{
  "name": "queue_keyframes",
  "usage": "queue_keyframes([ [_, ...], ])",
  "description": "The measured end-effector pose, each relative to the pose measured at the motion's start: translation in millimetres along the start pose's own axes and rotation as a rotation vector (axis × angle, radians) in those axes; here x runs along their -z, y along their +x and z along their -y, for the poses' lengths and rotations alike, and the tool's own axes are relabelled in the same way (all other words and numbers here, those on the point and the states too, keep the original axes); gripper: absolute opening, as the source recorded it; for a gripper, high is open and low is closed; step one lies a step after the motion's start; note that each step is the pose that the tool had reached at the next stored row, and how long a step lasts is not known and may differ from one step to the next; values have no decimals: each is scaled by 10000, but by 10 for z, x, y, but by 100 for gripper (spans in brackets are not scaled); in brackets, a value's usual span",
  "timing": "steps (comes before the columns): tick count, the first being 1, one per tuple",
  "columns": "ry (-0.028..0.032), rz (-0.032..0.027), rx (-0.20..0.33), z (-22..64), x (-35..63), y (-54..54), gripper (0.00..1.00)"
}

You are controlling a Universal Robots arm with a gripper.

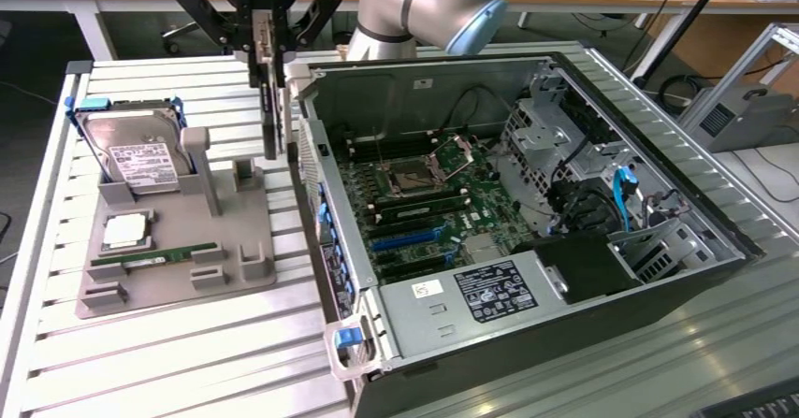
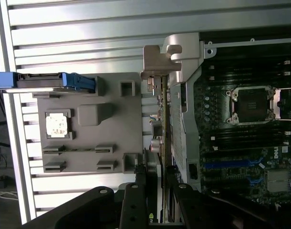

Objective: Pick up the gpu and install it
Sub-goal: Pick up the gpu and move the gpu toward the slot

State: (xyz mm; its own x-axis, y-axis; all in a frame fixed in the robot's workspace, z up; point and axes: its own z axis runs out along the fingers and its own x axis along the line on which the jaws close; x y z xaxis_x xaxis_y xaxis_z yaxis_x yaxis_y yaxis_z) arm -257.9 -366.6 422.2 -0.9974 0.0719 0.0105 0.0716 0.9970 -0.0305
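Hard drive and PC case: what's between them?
Exterior view: the gpu, upright and edge-on in the gripper jaws, beside the gray fixture posts.

Black gripper (image 1: pixel 266 49); gpu (image 1: pixel 271 109) bracket silver (tray (image 1: pixel 175 240) grey).

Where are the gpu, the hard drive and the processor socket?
gpu (image 1: pixel 272 109): exterior view, on the card's thin upright edge.
hard drive (image 1: pixel 140 161): exterior view, on its white label.
processor socket (image 1: pixel 413 177): exterior view, on its dark centre.
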Motion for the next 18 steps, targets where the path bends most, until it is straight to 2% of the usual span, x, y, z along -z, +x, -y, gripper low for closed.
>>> queue_keyframes([
  [18, 4, 2, 0, -5, 1, -76, 27],
])
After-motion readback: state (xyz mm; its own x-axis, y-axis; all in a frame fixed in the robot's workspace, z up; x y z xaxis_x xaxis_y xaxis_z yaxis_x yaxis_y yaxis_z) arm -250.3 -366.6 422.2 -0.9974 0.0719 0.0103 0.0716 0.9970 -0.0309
